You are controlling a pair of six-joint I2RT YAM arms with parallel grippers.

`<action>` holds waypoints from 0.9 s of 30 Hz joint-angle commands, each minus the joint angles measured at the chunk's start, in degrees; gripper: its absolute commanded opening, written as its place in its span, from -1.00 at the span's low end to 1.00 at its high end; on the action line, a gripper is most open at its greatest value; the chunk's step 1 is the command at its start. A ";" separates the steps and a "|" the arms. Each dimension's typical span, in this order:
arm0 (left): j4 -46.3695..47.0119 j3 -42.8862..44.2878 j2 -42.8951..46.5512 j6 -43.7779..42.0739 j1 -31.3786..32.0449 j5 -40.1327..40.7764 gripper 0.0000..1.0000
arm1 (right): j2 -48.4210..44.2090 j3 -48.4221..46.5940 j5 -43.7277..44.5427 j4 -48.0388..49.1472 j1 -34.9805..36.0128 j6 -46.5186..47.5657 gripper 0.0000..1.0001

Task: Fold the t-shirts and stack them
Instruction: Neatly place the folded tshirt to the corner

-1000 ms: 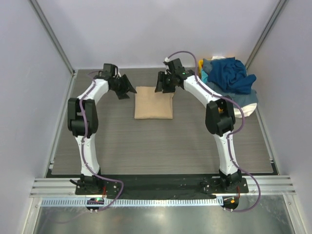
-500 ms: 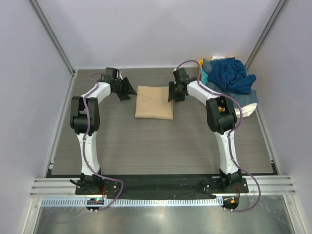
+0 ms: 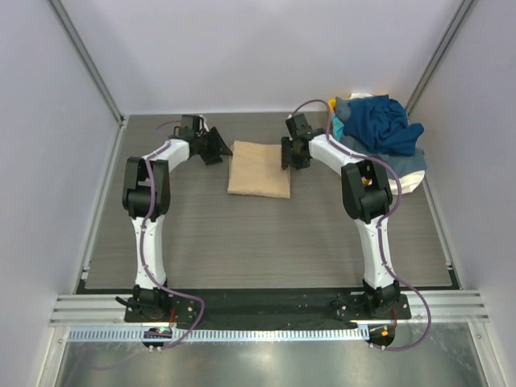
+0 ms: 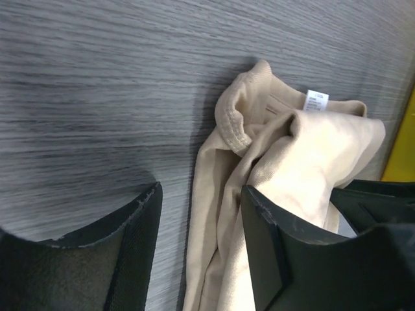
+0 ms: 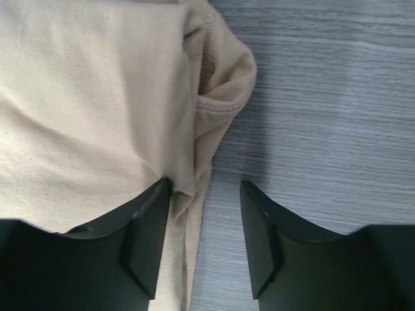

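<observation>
A tan t-shirt [image 3: 259, 169], folded into a rectangle, lies at the back middle of the table. My left gripper [image 3: 218, 147] is open at its far left corner. In the left wrist view the gripper [image 4: 201, 249] straddles the tan t-shirt's [image 4: 305, 149] folded edge, near the collar and a white label [image 4: 316, 100]. My right gripper [image 3: 290, 153] is open at the far right corner. In the right wrist view the gripper [image 5: 204, 240] has one finger on the tan t-shirt [image 5: 84, 110] and the other over bare table. Neither gripper holds cloth.
A pile of unfolded t-shirts [image 3: 385, 129], dark blue on top with white, teal and yellow beneath, lies at the back right next to the right arm. Grey walls close in the table on three sides.
My left gripper has moved right to the tan shirt's far left corner. My right gripper has moved off the shirt's top to its right edge. The shirt has shifted slightly right.
</observation>
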State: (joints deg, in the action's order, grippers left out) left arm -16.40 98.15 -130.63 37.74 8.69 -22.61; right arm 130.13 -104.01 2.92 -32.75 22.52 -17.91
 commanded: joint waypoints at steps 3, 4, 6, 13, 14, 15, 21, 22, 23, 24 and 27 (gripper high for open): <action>7.08 -4.99 2.23 1.73 0.28 -0.76 0.12 | -2.77 1.44 3.58 -4.07 -0.29 1.39 0.17; 7.26 -4.20 1.52 1.99 0.36 -1.20 0.13 | -3.03 1.61 3.67 -4.07 -0.29 1.39 0.21; 7.52 -3.49 0.56 2.52 0.28 -2.17 0.13 | -4.96 2.40 4.20 -4.16 -0.29 1.39 0.22; 11.74 -8.83 2.04 5.15 -0.25 -0.60 0.07 | -12.87 7.06 5.16 -4.07 -0.29 1.04 0.29; 13.14 -10.24 3.70 6.20 -0.77 -0.59 0.07 | -13.84 8.11 5.17 -4.16 -0.29 1.04 0.30; 15.15 -12.09 4.24 6.56 -1.04 -0.42 0.08 | -15.33 8.64 5.17 -4.07 -0.29 0.95 0.30; 21.31 -12.54 4.94 7.26 -1.31 -4.88 0.18 | -21.04 11.98 4.47 -4.07 -0.29 0.69 0.33; 21.76 -12.37 4.94 7.26 -1.39 -5.42 0.20 | -22.62 12.77 4.46 -4.07 -0.37 0.60 0.33; 22.46 -12.37 4.86 7.35 -1.22 -6.12 0.23 | -23.42 13.21 4.29 -4.07 -0.29 0.68 0.33; 23.60 -12.02 4.68 7.35 -1.22 -7.09 0.27 | -24.04 13.56 4.20 -4.07 -0.29 0.69 0.35; 21.86 -9.31 2.32 5.69 -0.52 -7.89 0.31 | -26.23 15.15 4.03 -4.07 -0.29 0.68 0.35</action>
State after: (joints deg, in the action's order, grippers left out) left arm 3.18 86.17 -127.04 44.66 7.79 -27.55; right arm 107.63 -90.02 6.76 -36.60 22.31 -17.65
